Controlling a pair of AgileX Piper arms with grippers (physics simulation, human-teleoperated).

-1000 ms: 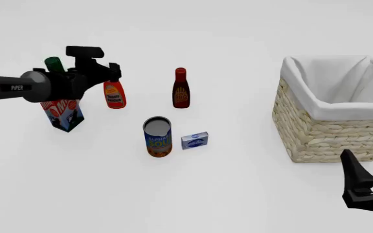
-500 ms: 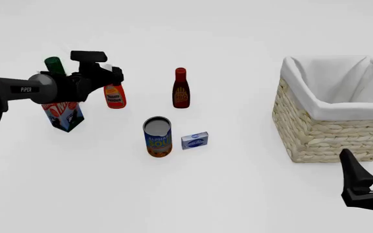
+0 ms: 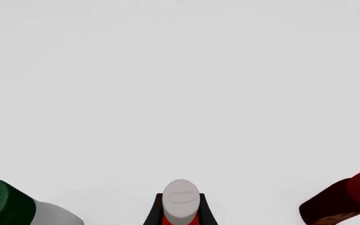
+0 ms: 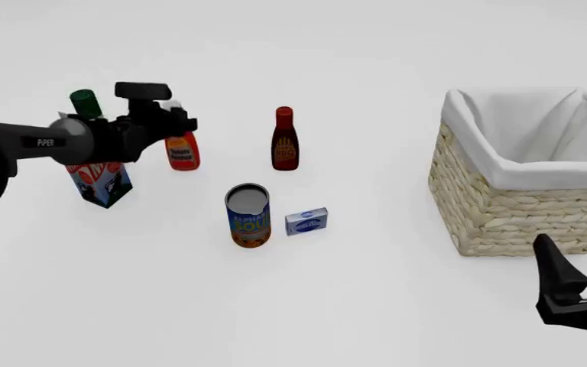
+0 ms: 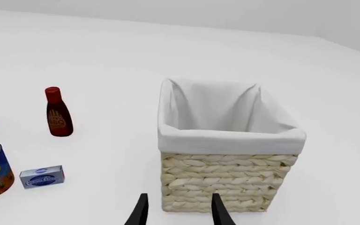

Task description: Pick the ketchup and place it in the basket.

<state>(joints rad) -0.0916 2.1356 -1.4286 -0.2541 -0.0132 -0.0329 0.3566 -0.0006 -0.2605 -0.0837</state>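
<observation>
My table [image 4: 375,306] is plain white and smooth, and the room behind it is just pale grey with nothing on the walls. My left claw [image 4: 176,122] sits right at the top of the ketchup [image 4: 183,151], with my fingers [image 3: 153,213] close on both sides of its white cap [image 3: 181,199], but I cannot tell if they are squeezing it. The ketchup stands up straight on the table, near a carton with a green cap [image 4: 95,164] and a dark red bottle [image 4: 284,140]. A soup can [image 4: 248,215] and a little blue box [image 4: 306,222] sit closer to me. The basket [image 4: 523,206] is far off to the right. My right claw [image 5: 178,211] hangs low in front of the basket, open and holding nothing.
</observation>
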